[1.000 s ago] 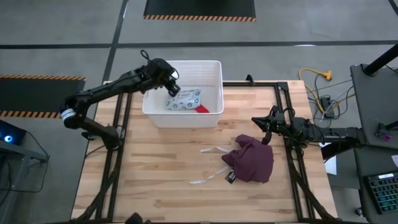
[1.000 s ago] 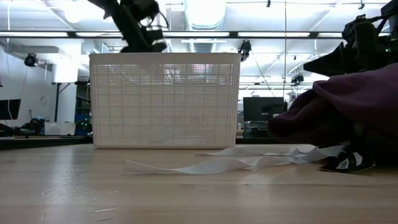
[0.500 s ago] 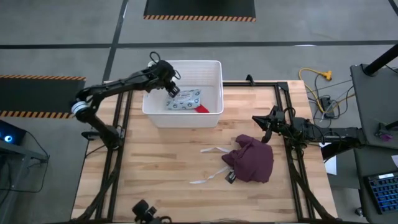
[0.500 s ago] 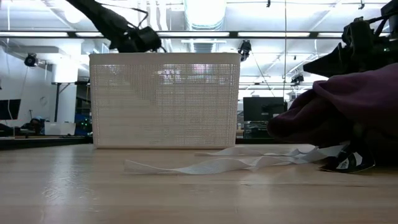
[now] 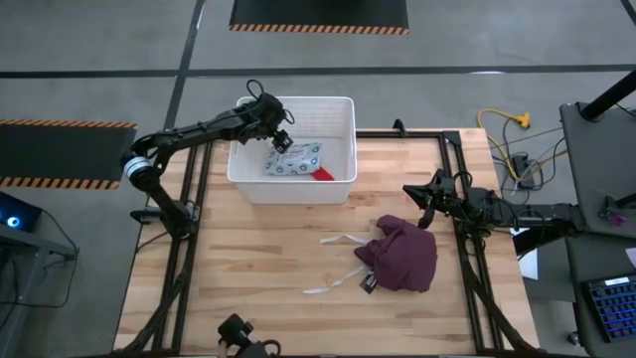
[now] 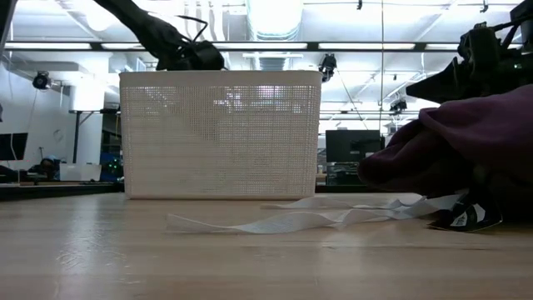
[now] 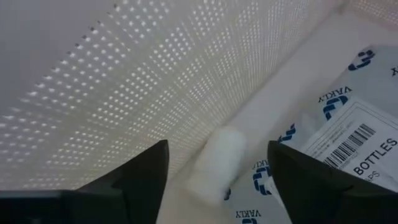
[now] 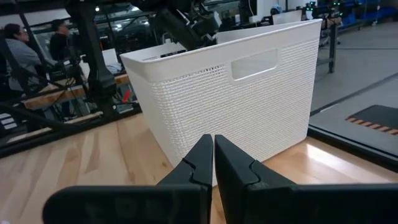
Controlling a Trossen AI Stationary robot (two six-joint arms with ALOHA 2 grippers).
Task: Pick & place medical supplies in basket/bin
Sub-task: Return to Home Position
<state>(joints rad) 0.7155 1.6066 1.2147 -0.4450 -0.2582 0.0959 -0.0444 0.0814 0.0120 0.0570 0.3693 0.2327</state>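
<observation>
The white ribbed bin (image 5: 344, 111) stands at the table's far edge, left of the middle. Inside lie a flat packet with blue round marks (image 5: 295, 159), a red roll (image 5: 322, 173) and a short white cylinder (image 7: 214, 169) on the floor against the left wall (image 7: 155, 81). My left gripper (image 5: 280, 137) hangs open inside the bin's far-left corner, with its fingers on either side above the cylinder and apart from it. My right gripper (image 5: 421, 205) waits shut near the table's right edge. The small white round piece is in view.
A crumpled maroon cloth (image 5: 403, 255) lies on the table's right half with white strips (image 5: 338, 270) trailing toward the middle. In the low view the cloth (image 6: 466, 158) stands near the camera and the bin wall (image 6: 221, 133) farther off. Bare wood lies left of and in front of the bin.
My left gripper has come down from above the bin to the level of its rim and below, at the far-left corner, while its arm has stretched out flatter. The packet and the red roll have stayed where they were.
</observation>
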